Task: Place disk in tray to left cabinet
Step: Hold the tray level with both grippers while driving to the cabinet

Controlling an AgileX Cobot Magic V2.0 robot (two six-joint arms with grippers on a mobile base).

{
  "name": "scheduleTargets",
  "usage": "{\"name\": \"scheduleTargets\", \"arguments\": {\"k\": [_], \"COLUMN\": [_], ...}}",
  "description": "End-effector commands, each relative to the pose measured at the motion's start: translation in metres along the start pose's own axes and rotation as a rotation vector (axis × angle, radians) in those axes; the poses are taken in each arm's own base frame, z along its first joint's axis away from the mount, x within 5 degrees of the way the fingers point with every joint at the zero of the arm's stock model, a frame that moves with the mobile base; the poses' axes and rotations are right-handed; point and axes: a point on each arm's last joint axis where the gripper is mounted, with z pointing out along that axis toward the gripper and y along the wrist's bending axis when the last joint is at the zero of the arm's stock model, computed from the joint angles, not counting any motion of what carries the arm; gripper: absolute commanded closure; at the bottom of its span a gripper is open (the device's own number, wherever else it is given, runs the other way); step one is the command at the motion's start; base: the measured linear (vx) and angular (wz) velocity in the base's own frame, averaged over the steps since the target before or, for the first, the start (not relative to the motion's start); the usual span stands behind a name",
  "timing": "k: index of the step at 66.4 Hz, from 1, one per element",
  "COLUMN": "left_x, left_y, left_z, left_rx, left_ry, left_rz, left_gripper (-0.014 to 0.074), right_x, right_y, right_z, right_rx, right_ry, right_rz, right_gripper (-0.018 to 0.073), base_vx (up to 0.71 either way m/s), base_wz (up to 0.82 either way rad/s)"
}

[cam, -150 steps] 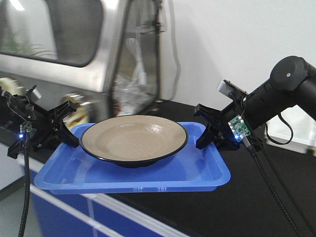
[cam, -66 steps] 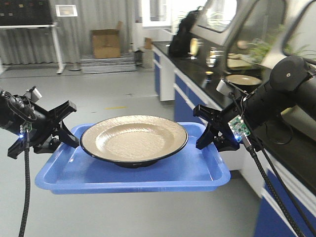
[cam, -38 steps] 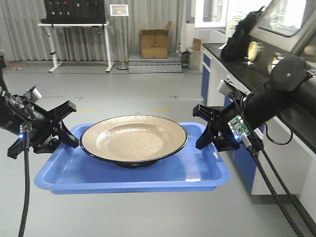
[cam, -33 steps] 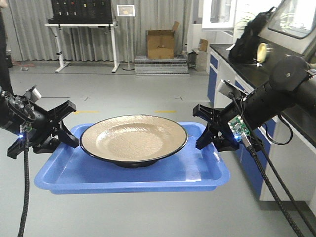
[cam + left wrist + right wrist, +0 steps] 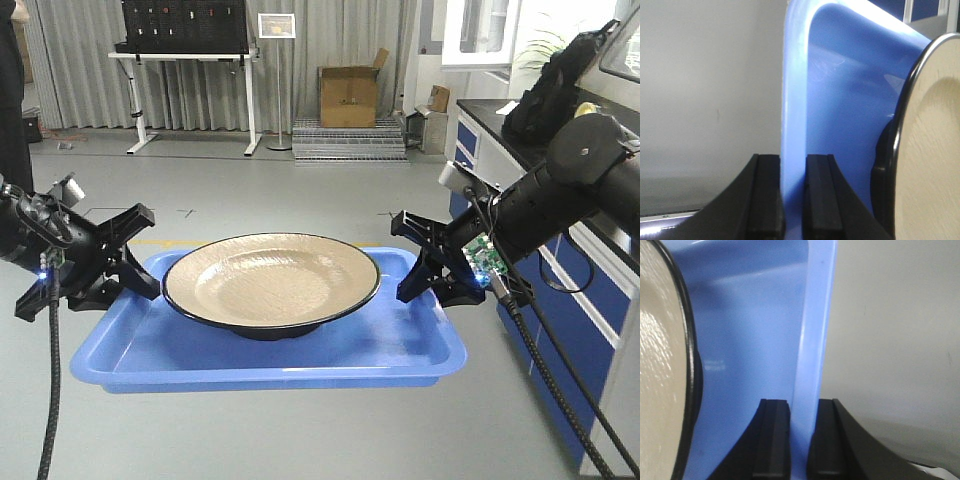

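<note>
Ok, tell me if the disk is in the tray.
In: the disk rests on the floor of the tray, inside its raised lip.

Both wrist views: disk (image 5: 930, 160) cut off at frame edge; tray (image 5: 300, 362) floor beneath it hidden.

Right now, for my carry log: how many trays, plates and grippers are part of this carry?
Blue tray: 1
Tan disk: 1
Grippers, fingers shut on the tray rim: 2 (left gripper, right gripper)
Total: 4
</note>
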Motion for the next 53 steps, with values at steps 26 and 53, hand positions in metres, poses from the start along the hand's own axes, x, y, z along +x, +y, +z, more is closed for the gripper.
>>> {"name": "scheduleTargets", "arguments": {"k": [26,53], "left_x": [0.0156,0.0156], "left_y": [-0.0467,-0.0467], "left_z": [-0.0316,-0.0316], "left_rx": [0.23,0.23], "left_ry": [-0.007,-0.007], "left_rz": [0.004,0.004], "left_gripper": [0.0596,0.0596], "right_x": [0.0108,0.0113], "right_y": [0.0451,0.0459], "right_z": [-0.0365,-0.036], "right_rx": [-0.213,-0.214], "right_ry": [-0.041,-0.04], "right_rz": [-0.035,-0.036], "right_gripper": [0.0564,0.0564], "base_vx": [0.54,0.6], "base_wz": [0.05,0.07]}}
